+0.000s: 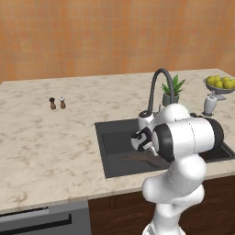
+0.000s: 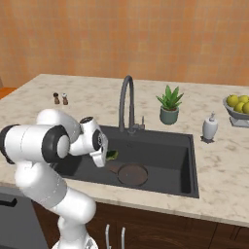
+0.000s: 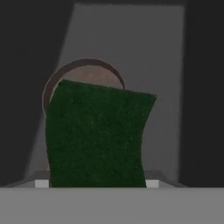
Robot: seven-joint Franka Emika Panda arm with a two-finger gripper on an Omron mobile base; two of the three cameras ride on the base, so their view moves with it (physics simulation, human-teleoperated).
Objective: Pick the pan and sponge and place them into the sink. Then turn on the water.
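Observation:
The dark-brown pan (image 2: 132,174) lies flat on the floor of the dark-grey sink (image 2: 171,146), and its thin handle (image 1: 137,158) points left. My gripper (image 2: 105,157) hangs above the basin just left of the pan, shut on the green sponge (image 2: 112,155). In the hand view the sponge (image 3: 97,135) sits right in front of the camera and hides the fingertips, with the pan's rim (image 3: 85,64) curving behind it. The arched faucet (image 2: 127,103) stands at the sink's back edge, and no stream comes from it.
On the marble counter (image 1: 55,137) behind and right of the sink stand a potted plant (image 2: 169,105), a white soap dispenser (image 2: 210,127) and a bowl of lemons (image 2: 239,109). Two small shakers (image 1: 57,103) stand far left.

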